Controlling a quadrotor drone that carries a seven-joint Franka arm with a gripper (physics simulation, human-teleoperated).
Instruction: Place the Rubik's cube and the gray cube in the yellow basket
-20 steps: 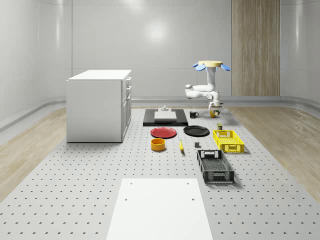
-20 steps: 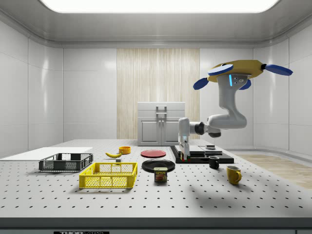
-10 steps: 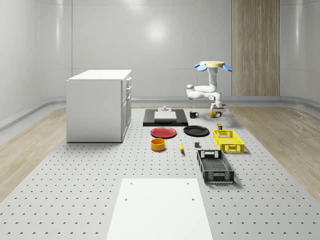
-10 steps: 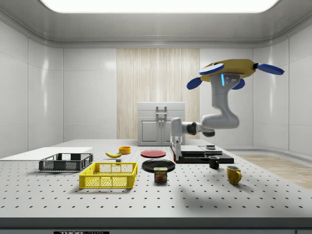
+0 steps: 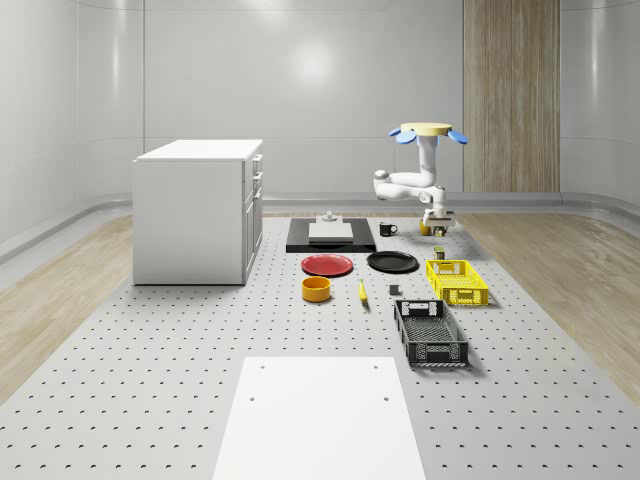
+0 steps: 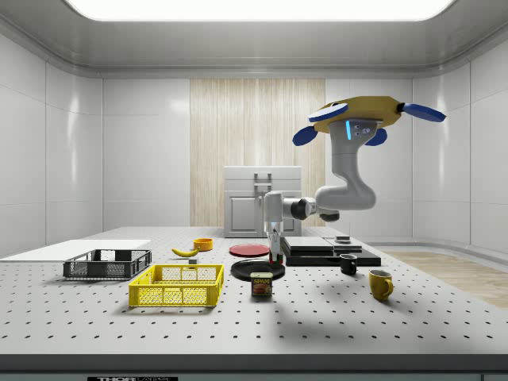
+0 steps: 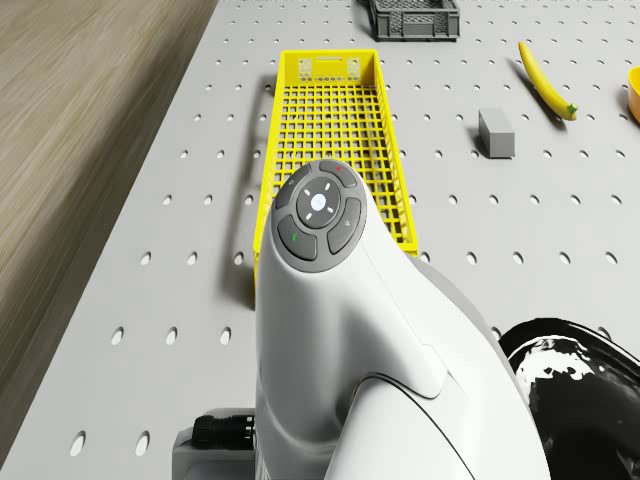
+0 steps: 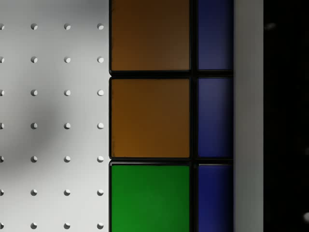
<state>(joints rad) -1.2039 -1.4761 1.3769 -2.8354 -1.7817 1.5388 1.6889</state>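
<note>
The yellow basket [image 5: 457, 281] is empty; nothing is delivered. The gray cube [image 7: 496, 133] lies on the perforated table [image 5: 150, 380], at the basket's 3 o'clock in the drone view. The hovering drone [image 6: 361, 117] carries the gripper [image 6: 275, 259] — clamped on the Rubik's cube [image 8: 169, 116] — above the bare table beside the black plate [image 6: 258, 270], in a pale-walled room.

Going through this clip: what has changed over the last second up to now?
The drone and its arm have shifted toward the side view's left, bringing the pincer from beside the black slab to over the bare table beside the black plate. The Rubik's cube sits close against the pincer in the wrist view. The yellow basket, gray cube, can and cups have stayed put.
</note>
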